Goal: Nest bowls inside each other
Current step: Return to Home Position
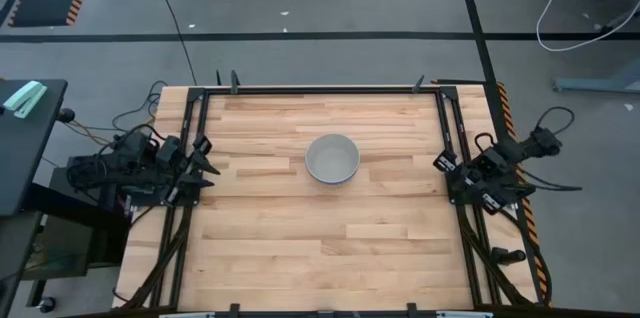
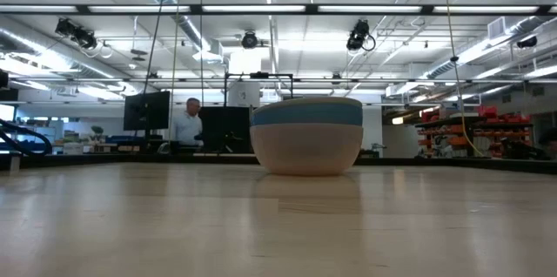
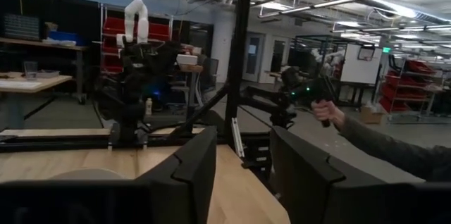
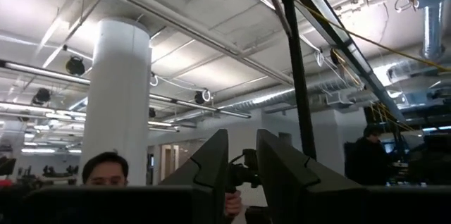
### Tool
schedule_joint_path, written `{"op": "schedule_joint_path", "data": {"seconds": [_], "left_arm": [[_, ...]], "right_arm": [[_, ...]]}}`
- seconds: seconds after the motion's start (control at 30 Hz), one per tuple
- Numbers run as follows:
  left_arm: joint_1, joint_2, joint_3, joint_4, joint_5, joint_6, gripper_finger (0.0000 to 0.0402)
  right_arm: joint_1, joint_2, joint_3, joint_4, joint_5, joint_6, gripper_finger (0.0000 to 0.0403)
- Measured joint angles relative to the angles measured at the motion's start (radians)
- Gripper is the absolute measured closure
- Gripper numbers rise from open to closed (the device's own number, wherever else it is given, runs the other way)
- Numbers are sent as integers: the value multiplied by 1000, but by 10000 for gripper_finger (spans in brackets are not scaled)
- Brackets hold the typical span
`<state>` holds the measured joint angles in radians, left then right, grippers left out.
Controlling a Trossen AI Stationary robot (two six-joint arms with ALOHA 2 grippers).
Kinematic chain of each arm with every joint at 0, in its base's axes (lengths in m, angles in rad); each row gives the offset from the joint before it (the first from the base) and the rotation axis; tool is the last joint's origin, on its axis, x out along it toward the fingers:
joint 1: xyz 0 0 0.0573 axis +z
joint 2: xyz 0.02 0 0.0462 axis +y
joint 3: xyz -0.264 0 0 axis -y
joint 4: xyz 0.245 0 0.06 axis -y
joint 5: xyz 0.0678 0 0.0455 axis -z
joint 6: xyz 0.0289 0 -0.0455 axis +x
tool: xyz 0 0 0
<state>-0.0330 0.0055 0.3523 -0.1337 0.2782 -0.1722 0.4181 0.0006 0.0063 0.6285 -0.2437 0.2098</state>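
The three bowls stand as one stack at the table's middle. From above only the pale grey-white bowl (image 1: 332, 159) shows. In the low view the salmon-pink bowl (image 2: 306, 153) rests on the wood by its base, with a band of the blue bowl (image 2: 306, 114) above its rim and the grey-white rim (image 2: 306, 100) on top. My left gripper (image 1: 210, 163) waits open at the table's left edge, well clear of the stack; its fingers (image 3: 190, 175) stand apart. My right gripper (image 1: 441, 164) waits at the right edge, its fingers (image 4: 211, 168) a small gap apart, holding nothing.
A dark metal frame (image 1: 320, 89) runs along the table's far and side edges. Bare wood surrounds the stack on all sides. Beyond the table, a person's hand (image 3: 328, 111) holds a controller, and other people (image 4: 106, 171) (image 2: 187, 122) are in the room.
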Motion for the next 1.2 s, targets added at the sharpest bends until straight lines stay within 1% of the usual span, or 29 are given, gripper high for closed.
{"op": "schedule_joint_path", "data": {"seconds": [0.1, 0.27, 0.47, 0.67, 0.87, 1.0, 1.07, 1.2], "left_arm": [[0, 0, 0, -1, 0, 0, 263], [0, 0, 0, -49, 0, 9, 261], [0, 0, 0, -112, -5, 11, 253], [1, 0, -1, -161, -46, 8, 260], [3, 0, -107, -58, -47, 7, 261], [10, -1, -146, -28, -57, 6, 254], [10, -1, -175, 54, -57, 7, 252], [10, -1, -259, 292, -57, 28, 253]], "right_arm": [[-72, 0, 0, 0, -52, 0, 319], [-181, 0, 0, -2, -92, 20, 319], [-298, 0, 1, -46, -99, 26, 319], [-383, 0, 1, -128, -103, 44, 319], [-418, 0, 1, -128, -158, 73, 319], [-418, 0, 1, -128, -172, 87, 319], [-418, 0, 1, -128, -180, 87, 319], [-418, 0, 1, -138, -181, 87, 319]]}}
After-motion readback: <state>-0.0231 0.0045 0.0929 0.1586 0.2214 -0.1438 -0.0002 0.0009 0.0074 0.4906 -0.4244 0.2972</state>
